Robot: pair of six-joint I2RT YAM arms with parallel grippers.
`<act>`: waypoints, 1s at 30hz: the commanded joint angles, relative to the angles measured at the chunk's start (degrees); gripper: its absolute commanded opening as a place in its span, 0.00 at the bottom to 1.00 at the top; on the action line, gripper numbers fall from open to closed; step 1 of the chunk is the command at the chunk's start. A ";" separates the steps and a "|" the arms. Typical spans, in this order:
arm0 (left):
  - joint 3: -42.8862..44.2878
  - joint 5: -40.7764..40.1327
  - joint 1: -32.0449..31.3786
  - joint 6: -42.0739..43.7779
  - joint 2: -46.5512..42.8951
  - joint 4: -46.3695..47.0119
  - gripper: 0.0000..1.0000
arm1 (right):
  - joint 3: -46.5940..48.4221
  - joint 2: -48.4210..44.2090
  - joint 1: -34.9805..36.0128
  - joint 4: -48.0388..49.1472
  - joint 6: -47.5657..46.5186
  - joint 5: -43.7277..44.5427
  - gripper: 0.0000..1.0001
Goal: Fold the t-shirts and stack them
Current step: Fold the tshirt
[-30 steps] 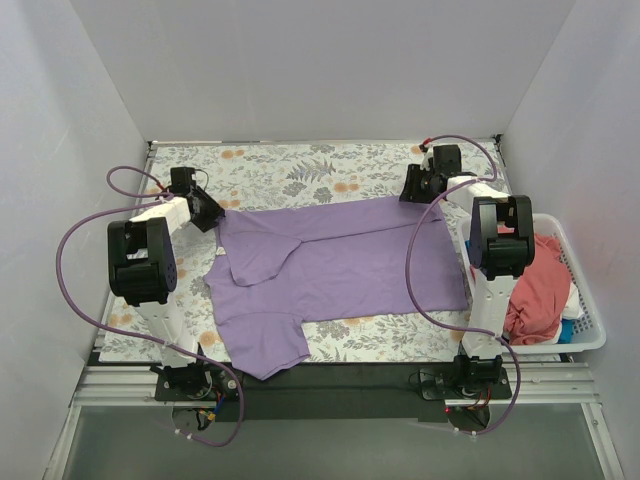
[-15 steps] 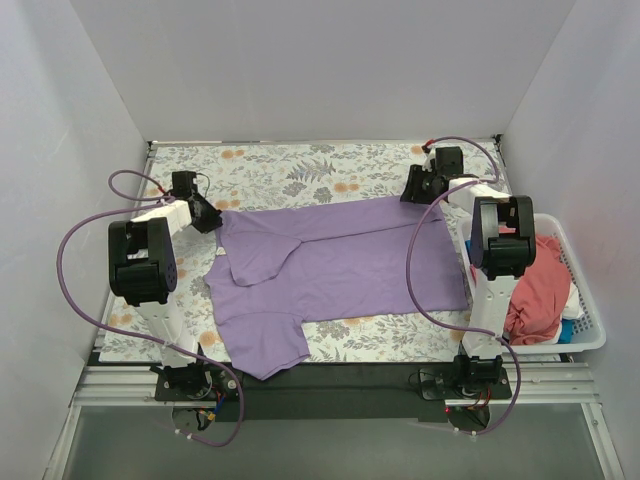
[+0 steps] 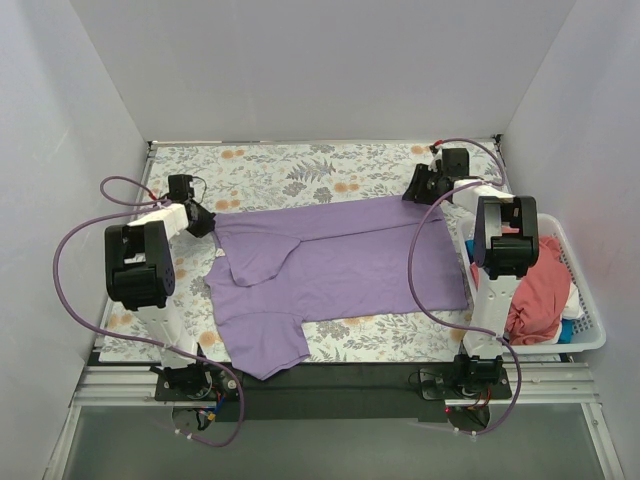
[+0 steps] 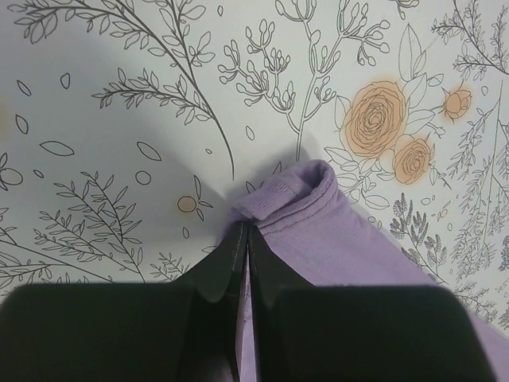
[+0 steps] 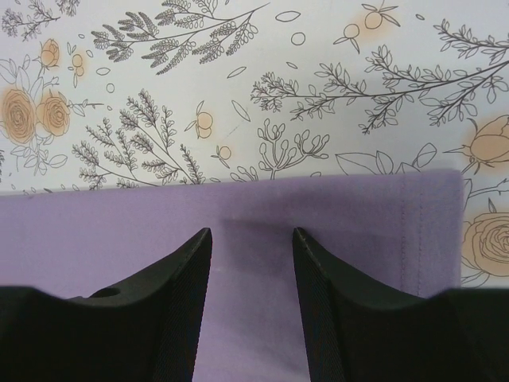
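Left pincer (image 4: 242, 239) is clamped together on the far left corner of the lavender t-shirt (image 3: 340, 265), with the cloth bunched into a small roll just ahead of its tips. Right pincer (image 5: 250, 243) stands apart. Its jaws straddle the far right hem, with cloth beneath them but not gripped.

Change over the last second: both pincers have drifted slightly outward, the left toward the left edge of the surface (image 3: 300, 165), the right toward the far right corner. The shirt itself has hardly shifted. It lies spread across the middle, a flap near its left end turned over the body.

Judgement: the far edge is being drawn straight ahead of a fold, and the right side is not yet secured. Coral-pink t-shirt (image 3: 540, 290) sits crumpled in the basket (image 3: 585, 342), well apart. Task is at an early stage.
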 commanded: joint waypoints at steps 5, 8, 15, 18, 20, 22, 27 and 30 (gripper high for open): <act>6.42 0.93 0.77 2.04 5.36 -1.79 0.00 | 1.87 4.54 -1.47 -1.11 2.57 -0.04 0.53; 10.99 2.34 0.86 3.00 8.61 -1.88 0.00 | 4.25 6.03 -1.47 -1.11 3.36 -0.66 0.53; 15.76 2.08 0.77 4.41 9.42 -3.46 0.16 | 9.26 5.87 -3.14 -1.11 2.31 -4.26 0.54; 14.10 0.15 0.77 5.11 5.03 -4.08 0.33 | 9.61 2.36 -3.14 -1.11 1.69 -6.02 0.56; 13.12 -1.69 0.33 5.73 0.55 -4.77 0.52 | 9.09 -1.14 -2.88 -1.11 1.25 -6.55 0.58; 11.20 -3.01 -0.63 6.52 -4.62 -5.66 0.68 | 8.30 -3.53 -2.53 -1.11 0.29 -6.81 0.60; 5.48 -6.78 -10.55 8.80 -14.57 -8.91 0.80 | 0.24 -12.05 1.77 -1.11 -0.77 -7.26 0.60; 2.14 -8.20 -19.34 12.23 -18.62 -10.40 0.79 | -6.35 -17.06 5.55 -1.02 -1.21 -5.06 0.60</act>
